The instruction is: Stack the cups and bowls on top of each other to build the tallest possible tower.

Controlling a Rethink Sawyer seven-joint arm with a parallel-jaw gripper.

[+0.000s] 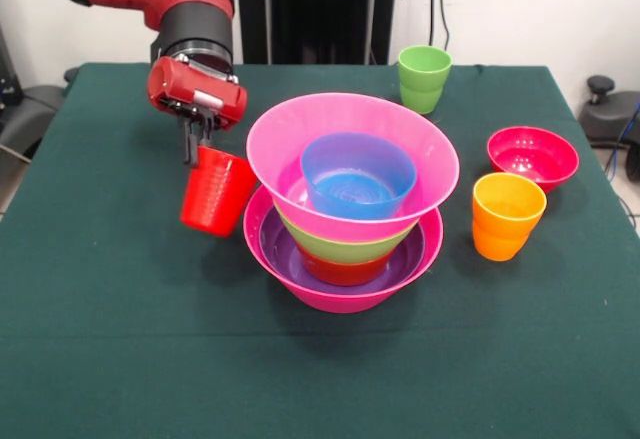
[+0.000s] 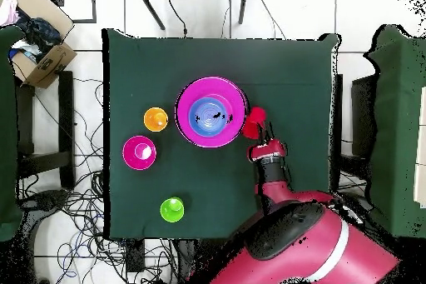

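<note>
The tower stands mid-table: a large hot-pink bowl at the base, then purple, orange-red and lime green bowls, a second hot-pink bowl and a blue bowl on top. It shows from above in the overhead view. My gripper is shut on the rim of the red cup and holds it tilted, just left of the tower and off the table; the cup also shows in the overhead view. The green cup, orange cup and crimson bowl stand apart on the table.
The green table cloth covers the table. In the overhead view a cardboard box sits off the table's corner, and cables lie on the floor around it.
</note>
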